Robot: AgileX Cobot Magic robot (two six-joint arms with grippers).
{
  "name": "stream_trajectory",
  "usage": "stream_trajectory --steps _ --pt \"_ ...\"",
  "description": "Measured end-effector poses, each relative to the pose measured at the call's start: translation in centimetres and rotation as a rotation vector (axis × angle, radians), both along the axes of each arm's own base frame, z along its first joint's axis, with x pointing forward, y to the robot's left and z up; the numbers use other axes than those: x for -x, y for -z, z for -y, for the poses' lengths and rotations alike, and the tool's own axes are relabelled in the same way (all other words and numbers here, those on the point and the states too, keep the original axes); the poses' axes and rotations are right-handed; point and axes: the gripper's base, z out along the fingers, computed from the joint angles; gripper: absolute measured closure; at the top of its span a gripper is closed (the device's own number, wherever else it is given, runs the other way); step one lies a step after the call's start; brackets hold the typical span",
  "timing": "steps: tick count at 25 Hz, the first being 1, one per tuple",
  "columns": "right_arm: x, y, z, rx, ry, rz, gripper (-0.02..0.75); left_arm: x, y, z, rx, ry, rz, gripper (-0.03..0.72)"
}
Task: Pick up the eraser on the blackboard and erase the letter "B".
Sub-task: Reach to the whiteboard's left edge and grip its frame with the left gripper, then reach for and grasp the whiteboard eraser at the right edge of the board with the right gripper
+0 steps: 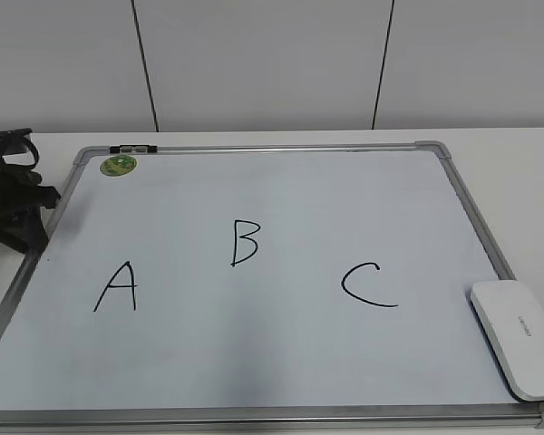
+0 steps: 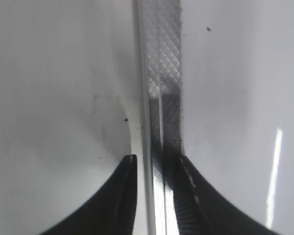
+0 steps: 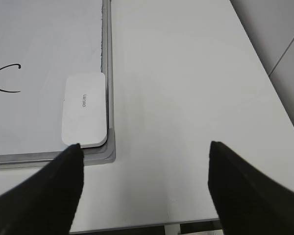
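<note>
The blackboard [image 1: 281, 362] lies flat on the white table [image 3: 186, 98], and everything else can be placed against its grey frame. Near the board's middle stands the letter "B" [image 1: 245, 242], with the "A" [image 1: 116, 287] toward the left rail and the "C" [image 1: 367, 285] toward the right rail. The eraser [image 1: 519, 335] lies in the board's near right corner, tight against the frame. The right gripper [image 3: 144, 161] hangs above that corner with its jaws spread wide and empty. The left gripper [image 2: 154, 164] sits low over the left rail, jaws slightly parted, closing on the rail. The likely trouble: one finger could catch on the raised rail beside the eraser, or a wide wipe could smear the neighbouring letters.
</note>
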Motion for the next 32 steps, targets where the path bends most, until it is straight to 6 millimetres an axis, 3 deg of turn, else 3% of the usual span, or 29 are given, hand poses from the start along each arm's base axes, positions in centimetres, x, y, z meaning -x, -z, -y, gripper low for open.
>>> stream_trajectory --steps 6,16,25,32 --pt "0.0 0.0 0.0 0.0 0.0 0.0 0.15 0.0 0.0 0.1 0.007 -0.004 -0.001 0.598" --pt "0.0 0.0 0.0 0.0 0.0 0.0 0.15 -0.2 0.3 0.1 0.019 -0.013 -0.013 0.654" --pt "-0.2 -0.7 -0.3 -0.005 -0.039 0.031 0.15 -0.2 0.3 0.1 0.021 -0.014 -0.015 0.654" --pt "-5.0 -4.4 -1.3 -0.116 -0.12 0.128 0.15 -0.2 0.3 0.1 0.022 -0.014 -0.016 0.65"
